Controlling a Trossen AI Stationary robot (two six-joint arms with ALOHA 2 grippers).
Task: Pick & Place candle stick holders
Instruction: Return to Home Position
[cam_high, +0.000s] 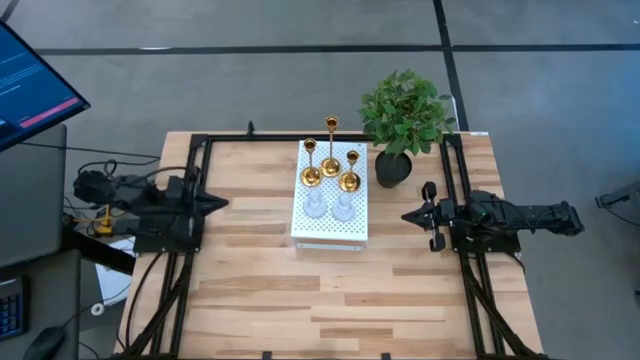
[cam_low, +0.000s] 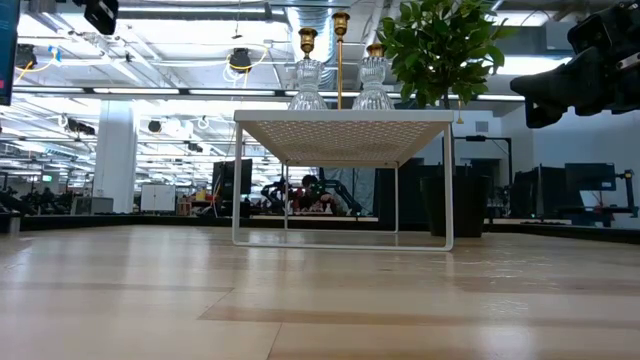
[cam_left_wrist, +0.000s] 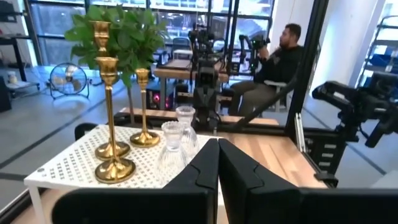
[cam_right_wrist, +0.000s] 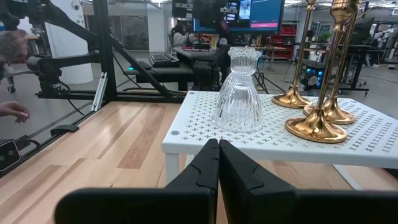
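Note:
Three gold candle stick holders (cam_high: 331, 160) and two clear glass ones (cam_high: 329, 205) stand on their bases on a white perforated stand (cam_high: 330, 230) at the table's middle far part. In the left wrist view the gold ones (cam_left_wrist: 112, 118) and glass ones (cam_left_wrist: 176, 140) show; in the right wrist view one glass holder (cam_right_wrist: 240, 90) and the gold bases (cam_right_wrist: 316, 121) show. My left gripper (cam_high: 222, 203) is shut and empty left of the stand. My right gripper (cam_high: 408, 216) is shut and empty right of it.
A green plant in a black pot (cam_high: 400, 130) stands just right of the stand's far end. Black rails (cam_high: 190, 250) run along the table's left and right sides. A person (cam_left_wrist: 283, 59) sits beyond the table. Bare wood lies toward the near edge.

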